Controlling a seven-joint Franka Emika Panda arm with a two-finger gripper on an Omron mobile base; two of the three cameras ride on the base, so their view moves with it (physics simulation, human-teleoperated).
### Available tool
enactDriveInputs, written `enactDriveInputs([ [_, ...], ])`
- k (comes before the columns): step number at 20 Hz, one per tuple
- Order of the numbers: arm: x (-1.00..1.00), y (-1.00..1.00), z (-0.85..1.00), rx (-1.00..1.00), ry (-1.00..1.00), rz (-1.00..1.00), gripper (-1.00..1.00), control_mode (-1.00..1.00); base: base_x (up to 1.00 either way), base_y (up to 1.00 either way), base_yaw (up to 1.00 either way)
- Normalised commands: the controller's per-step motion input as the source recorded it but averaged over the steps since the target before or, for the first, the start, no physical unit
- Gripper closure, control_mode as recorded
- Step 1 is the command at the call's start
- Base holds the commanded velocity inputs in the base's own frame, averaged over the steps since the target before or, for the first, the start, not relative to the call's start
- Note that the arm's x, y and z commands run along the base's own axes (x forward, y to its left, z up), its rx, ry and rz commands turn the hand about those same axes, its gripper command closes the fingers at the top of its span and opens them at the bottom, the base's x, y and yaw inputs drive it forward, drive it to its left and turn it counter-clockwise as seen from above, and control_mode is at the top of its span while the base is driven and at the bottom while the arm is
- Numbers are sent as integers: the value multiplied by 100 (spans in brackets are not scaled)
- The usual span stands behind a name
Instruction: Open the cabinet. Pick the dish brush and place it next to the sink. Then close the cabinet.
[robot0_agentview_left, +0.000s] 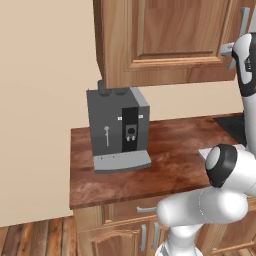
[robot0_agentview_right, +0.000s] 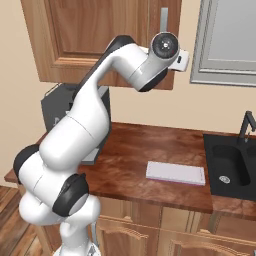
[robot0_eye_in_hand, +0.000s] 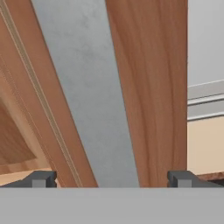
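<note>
Left base view: the cabinet (robot0_agentview_left: 165, 35) hangs on the wall with its door shut; a grey coffee machine (robot0_agentview_left: 119, 129) stands on the wooden tabletop (robot0_agentview_left: 165, 165) beneath it. The arm reaches up at the cabinet's right edge.

Right base view: the sink (robot0_agentview_right: 231, 167) — a dark basin with a black faucet (robot0_agentview_right: 246, 125) — is set in the tabletop's right end; a white flat block (robot0_agentview_right: 176, 173) lies left of it.

Hand view: the claw (robot0_eye_in_hand: 112, 179) stands released, fingertips (robot0_eye_in_hand: 43, 178) spread wide (the handle between them), pointing at the grey bar handle (robot0_eye_in_hand: 89, 96) — contact cannot be judged.
</note>
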Motion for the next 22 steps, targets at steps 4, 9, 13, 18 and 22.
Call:
enactDriveInputs([
  [4,0,0,0,0,0,0,-100,-100,0,0,0],
  [9,0,0,0,0,0,0,100,-100,0,0,0],
  [13,0,0,0,0,0,0,100,-100,0,0,0],
  [18,0,0,0,0,0,0,100,-100,0,0,0],
  [22,0,0,0,0,0,0,100,-100,0,0,0],
])
